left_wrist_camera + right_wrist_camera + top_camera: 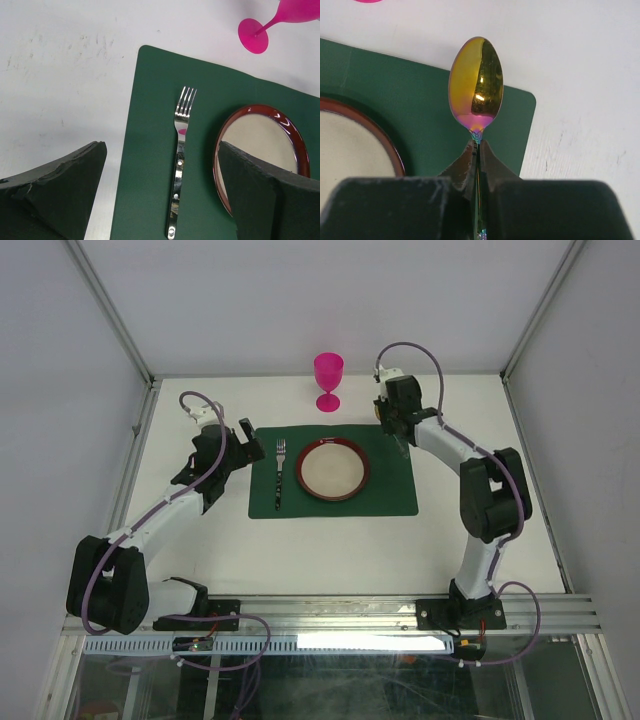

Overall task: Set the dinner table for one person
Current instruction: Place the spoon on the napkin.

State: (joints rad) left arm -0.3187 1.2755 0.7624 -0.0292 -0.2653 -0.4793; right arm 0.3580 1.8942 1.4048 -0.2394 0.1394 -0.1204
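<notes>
Top view: your large white matte dinner table [443,521] fills mid-frame, with a dark green rectangular placemat [395,495] at centre. On the mat sit a red-rimmed round plate [333,469] and a steel fork [279,475] left of it.
Left wrist: your left gripper [160,160] has its jaws wide apart, and the fork shows between them.
Right wrist: your right gripper [479,152] is clamped on an iridescent metal spoon [476,85], centre frame.

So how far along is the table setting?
Mostly done: the plate and fork lie on the green mat, and the pink cup stands beyond it. The right gripper holds the spoon over the mat's right side; laying it down is what remains.
</notes>
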